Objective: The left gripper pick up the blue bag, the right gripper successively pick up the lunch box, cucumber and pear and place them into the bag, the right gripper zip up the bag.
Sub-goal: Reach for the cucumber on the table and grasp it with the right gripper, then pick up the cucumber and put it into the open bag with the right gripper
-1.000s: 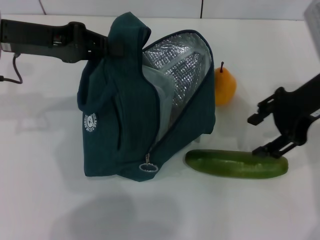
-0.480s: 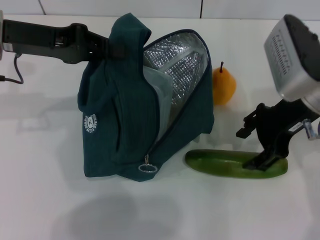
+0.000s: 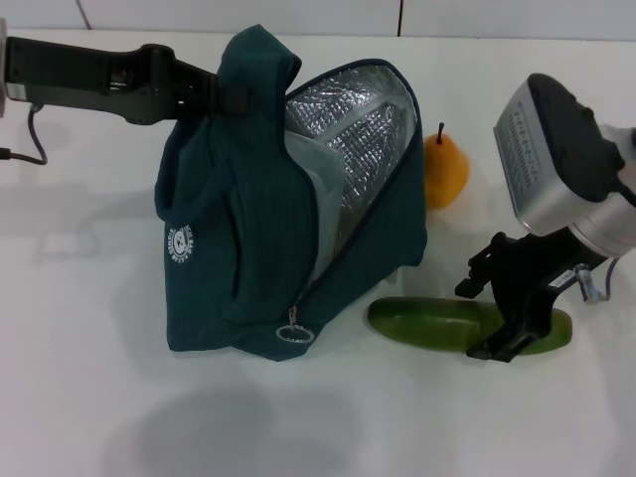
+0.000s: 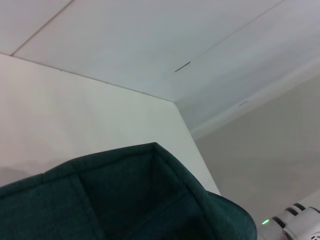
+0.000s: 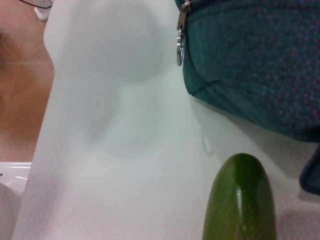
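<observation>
In the head view, the left claw (image 3: 224, 96) at upper left grips the top of the bag (image 3: 268, 219), which stands open at centre on the white worktop (image 3: 89, 388). The pear (image 3: 445, 169) stands right of the bag. At lower right, the right claw (image 3: 489, 318) straddles the cucumber (image 3: 427, 323), fingers spread. The left wrist view shows the bag's fabric at the bottom. The right wrist view shows the cucumber's end near the zipper ring (image 5: 180, 47).

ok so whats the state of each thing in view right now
blue bag: upright, unzipped, mouth open, foil lining showing
left gripper: at the bag's top, holding it up
lunch box: inside the bag
cucumber: lying flat on the table
right gripper: open, straddling the cucumber
pear: upright on the table right of the bag
</observation>
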You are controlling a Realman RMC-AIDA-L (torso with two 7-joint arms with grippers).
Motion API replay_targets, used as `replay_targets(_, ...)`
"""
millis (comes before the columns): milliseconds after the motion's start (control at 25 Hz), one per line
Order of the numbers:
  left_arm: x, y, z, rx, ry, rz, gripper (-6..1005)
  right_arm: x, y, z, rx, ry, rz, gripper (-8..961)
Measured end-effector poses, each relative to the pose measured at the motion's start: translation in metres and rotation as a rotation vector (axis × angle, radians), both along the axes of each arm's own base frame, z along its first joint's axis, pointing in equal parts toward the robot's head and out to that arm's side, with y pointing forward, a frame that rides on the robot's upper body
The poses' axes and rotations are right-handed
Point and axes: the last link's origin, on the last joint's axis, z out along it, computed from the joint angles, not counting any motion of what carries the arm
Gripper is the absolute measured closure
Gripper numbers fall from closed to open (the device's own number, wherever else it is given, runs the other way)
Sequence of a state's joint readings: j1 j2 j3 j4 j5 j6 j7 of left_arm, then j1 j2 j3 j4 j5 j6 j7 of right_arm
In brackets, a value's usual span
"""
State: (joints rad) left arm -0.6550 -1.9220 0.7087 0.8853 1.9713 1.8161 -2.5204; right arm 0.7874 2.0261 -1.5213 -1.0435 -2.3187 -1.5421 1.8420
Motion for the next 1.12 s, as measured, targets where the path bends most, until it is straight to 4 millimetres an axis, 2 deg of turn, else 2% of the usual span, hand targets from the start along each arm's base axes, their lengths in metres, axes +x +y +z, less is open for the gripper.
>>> replay_targets(800,0.000,0.000,0.000,0.000,0.000,-0.002,955,0.007,-0.001,-0.012,0.010,-0.016,-0.006,318)
replay_targets(1120,-0.003,-0.001,0.001,0.003,-0.001,0.006,955,0.001,-0.006,-0.003,-0.016,-0.011,-0.010,320)
